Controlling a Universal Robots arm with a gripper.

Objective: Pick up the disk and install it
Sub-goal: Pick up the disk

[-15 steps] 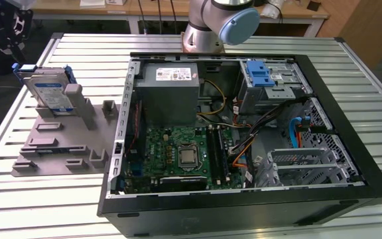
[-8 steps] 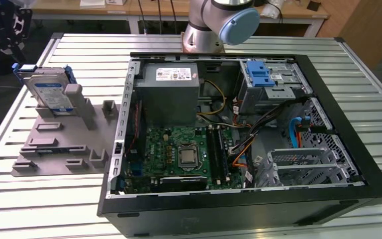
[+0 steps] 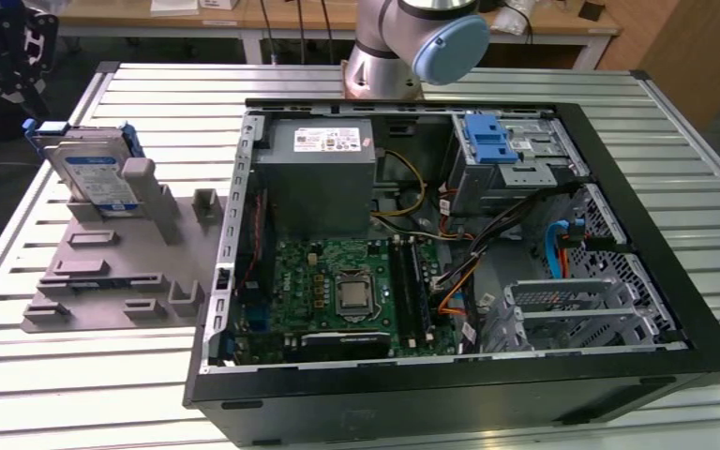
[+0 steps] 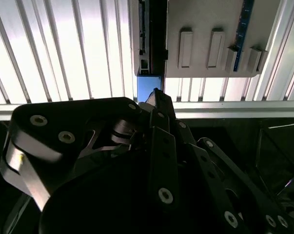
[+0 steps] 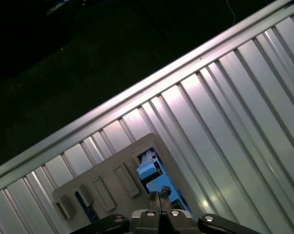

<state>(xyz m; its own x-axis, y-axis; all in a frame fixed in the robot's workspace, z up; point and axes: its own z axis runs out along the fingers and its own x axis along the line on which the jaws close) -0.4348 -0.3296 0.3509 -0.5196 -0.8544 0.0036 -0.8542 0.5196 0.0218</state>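
**Disk upright in its stand, gripper clenched above it**

Exterior view: the disk [image 3: 91,170] stands on edge in a slot at the far end of a grey stand [image 3: 108,283], label face showing, blue carrier frame around its edges. The stand lies on the slatted metal bench [image 3: 675,111], just beside the open computer case [image 3: 667,246], on the exterior view's left.

Inside the case: grey power supply box [image 3: 322,178] at the back, green mainboard [image 3: 341,286] in front of it, blue ridged latch [image 3: 490,141] on the bay toward the exterior view's right. Loose cables run between them.

First wrist view: gripper [image 5: 161,193] points down at the blue top edge of the disk. Fingertips look pressed together with nothing between them. Whether the tips touch the frame I cannot tell.

Second wrist view: black finger linkages run to one closed point. A strip of blue frame shows just beyond that point, with the stand's grey plate alongside. Bench slats lie beyond.
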